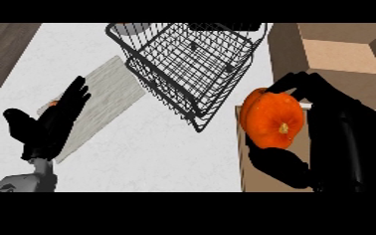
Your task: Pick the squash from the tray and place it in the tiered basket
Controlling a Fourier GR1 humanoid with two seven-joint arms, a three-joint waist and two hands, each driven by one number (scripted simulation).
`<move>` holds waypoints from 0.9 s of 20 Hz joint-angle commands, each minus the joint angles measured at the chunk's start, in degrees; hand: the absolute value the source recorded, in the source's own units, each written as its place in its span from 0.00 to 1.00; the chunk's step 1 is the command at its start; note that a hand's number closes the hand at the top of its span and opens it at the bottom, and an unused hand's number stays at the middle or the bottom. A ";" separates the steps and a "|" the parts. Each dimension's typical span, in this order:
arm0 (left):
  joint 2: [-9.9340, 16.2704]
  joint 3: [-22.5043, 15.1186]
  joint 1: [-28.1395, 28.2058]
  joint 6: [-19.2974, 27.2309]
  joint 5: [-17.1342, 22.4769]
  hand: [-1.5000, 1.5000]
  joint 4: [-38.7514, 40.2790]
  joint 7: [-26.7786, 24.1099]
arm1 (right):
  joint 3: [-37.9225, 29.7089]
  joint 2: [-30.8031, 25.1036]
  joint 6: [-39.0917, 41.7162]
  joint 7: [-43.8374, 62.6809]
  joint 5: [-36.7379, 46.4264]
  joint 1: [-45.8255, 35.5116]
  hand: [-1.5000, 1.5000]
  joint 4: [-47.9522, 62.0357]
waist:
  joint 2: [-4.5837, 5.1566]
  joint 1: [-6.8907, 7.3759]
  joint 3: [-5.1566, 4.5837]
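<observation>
White counter [169,154]: right hand [323,129] fingers curled around orange squash [273,118] beside wire basket [192,64]; left hand [51,122] fingers straight.

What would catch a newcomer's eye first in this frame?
The round bright orange squash at right, held in the black right hand curled round it. Next, the black wire tiered basket at top centre, and the open left hand at lower left.
</observation>
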 commanded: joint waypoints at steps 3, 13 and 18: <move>-0.17 1.31 -2.99 0.87 -0.54 0.50 0.55 1.41 | -1.27 3.38 1.59 7.52 -3.28 -16.55 1.00 12.28 | 0.03 -0.26 0.07; -3.36 -1.72 -1.72 2.04 -3.15 0.50 -0.34 1.26 | 2.66 3.48 -14.38 14.49 -8.19 -30.96 1.00 38.09 | 0.09 0.37 0.07; -0.72 1.72 -0.23 -0.51 -0.61 0.50 -0.97 1.55 | -1.04 3.48 -18.21 11.14 -9.28 -32.35 1.00 45.42 | 0.07 0.21 0.09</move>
